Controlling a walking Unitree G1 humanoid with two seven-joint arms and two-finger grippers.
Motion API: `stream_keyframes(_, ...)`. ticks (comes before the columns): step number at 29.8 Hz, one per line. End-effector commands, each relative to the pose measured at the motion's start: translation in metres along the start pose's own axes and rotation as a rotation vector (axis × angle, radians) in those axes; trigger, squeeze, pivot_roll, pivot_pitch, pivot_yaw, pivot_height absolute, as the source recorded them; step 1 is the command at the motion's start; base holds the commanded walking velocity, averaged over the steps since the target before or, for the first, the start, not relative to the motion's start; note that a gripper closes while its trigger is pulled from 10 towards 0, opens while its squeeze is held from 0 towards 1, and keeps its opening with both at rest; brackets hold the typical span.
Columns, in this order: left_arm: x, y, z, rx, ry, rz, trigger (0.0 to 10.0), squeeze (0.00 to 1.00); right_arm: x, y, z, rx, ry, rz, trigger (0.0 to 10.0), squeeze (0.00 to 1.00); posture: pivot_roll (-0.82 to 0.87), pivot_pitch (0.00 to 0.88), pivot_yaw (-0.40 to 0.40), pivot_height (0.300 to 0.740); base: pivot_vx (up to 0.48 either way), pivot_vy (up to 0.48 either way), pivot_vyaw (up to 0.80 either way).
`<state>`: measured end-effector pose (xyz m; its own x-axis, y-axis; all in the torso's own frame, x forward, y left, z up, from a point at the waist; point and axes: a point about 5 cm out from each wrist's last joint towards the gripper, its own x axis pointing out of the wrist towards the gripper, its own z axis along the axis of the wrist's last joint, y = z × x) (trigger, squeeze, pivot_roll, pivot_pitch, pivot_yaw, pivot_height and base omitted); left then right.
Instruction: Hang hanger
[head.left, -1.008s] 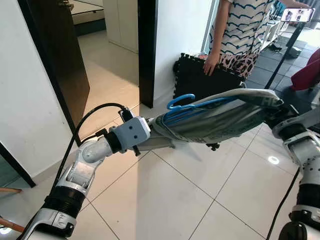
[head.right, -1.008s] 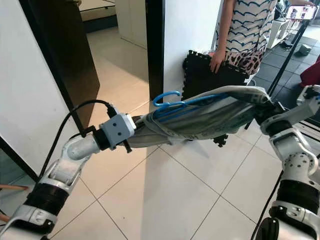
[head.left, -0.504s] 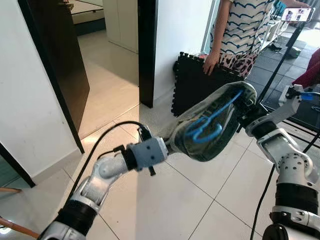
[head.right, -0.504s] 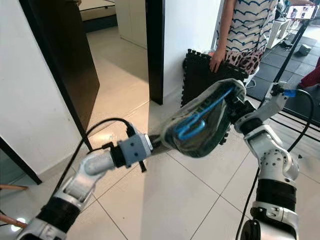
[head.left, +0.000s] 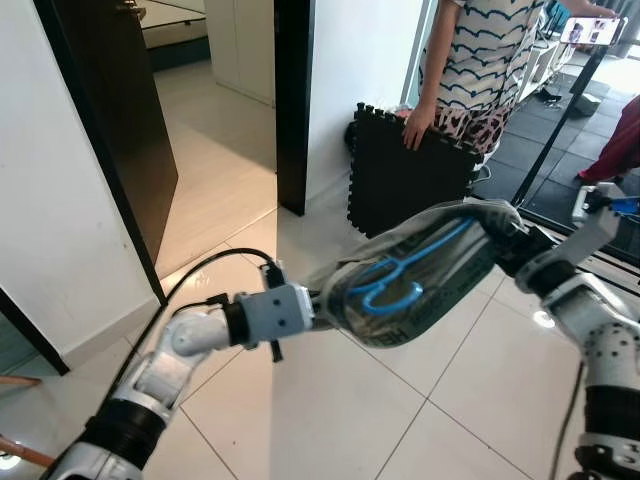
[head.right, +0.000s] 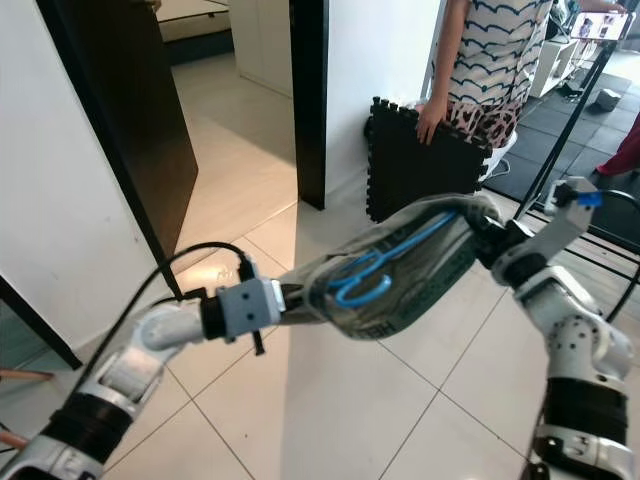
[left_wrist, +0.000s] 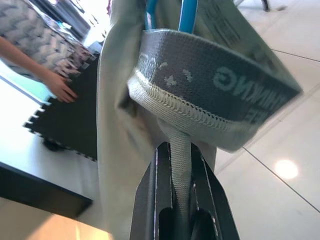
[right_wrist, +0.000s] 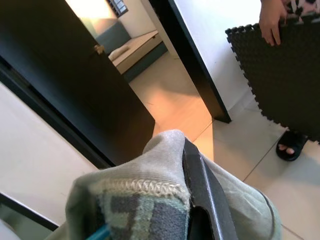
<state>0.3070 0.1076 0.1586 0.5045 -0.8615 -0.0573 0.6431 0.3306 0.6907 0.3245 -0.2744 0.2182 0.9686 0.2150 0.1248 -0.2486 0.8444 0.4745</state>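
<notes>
open tiled floor (head.left: 330, 400) below; black foam mat (head.left: 405, 170) and person (head.left: 480, 60) ahead, dark door (head.left: 110, 130) left

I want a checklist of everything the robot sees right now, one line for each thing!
Surface: pale tiled floor.
Job's things: blue hanger inside a grey garment, stretched between both grippers above the floor.
Clutter: black foam mat standing on edge by the white wall.
Grippers: left gripper shut on the garment's strap; right gripper at the garment's other end, cloth draped over its finger.
Cables: black cable looping off the left arm.
Surroundings: dark open door; a person, hand on the mat.
</notes>
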Motion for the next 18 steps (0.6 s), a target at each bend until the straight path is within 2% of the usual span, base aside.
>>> stream_keyframes(1, -0.007, 0.004, -0.007, -0.004, 0.046, -0.02, 10.0, 0.0, -0.003, -0.001, 0.003, -0.021, -0.001, -0.001, 10.0, 0.0, -0.04, 0.085, -0.047, 0.74, 0.0, 0.0, 0.0)
stream_keyframes(4, -0.012, 0.004, -0.014, -0.008, 0.096, -0.045, 10.0, 0.0, -0.005, -0.002, 0.006, -0.035, -0.003, 0.003, 10.0, 0.0, -0.03, 0.084, -0.064, 0.74, 0.0, 0.0, 0.0)
stream_keyframes(8, -0.013, 0.005, -0.016, -0.012, 0.116, -0.048, 10.0, 0.0, -0.005, -0.002, 0.007, -0.039, -0.001, 0.004, 10.0, 0.0, -0.04, 0.08, -0.062, 0.74, 0.0, 0.0, 0.0)
stream_keyframes(11, -0.011, 0.006, -0.018, -0.03, 0.146, -0.064, 10.0, 0.0, -0.003, 0.005, 0.008, -0.049, 0.01, 0.044, 10.0, 0.0, -0.03, 0.084, -0.056, 0.74, 0.0, 0.0, 0.0)
stream_keyframes(15, -0.007, 0.008, -0.016, -0.08, 0.147, -0.046, 10.0, 0.0, 0.001, 0.015, -0.004, -0.06, 0.062, 0.099, 10.0, 0.0, -0.03, 0.083, -0.06, 0.74, 0.0, 0.0, 0.0)
stream_keyframes(18, -0.007, 0.007, -0.017, -0.087, 0.154, -0.053, 10.0, 0.0, 0.001, 0.017, -0.006, -0.061, 0.068, 0.11, 10.0, 0.0, -0.03, 0.087, -0.065, 0.74, 0.0, 0.0, 0.0)
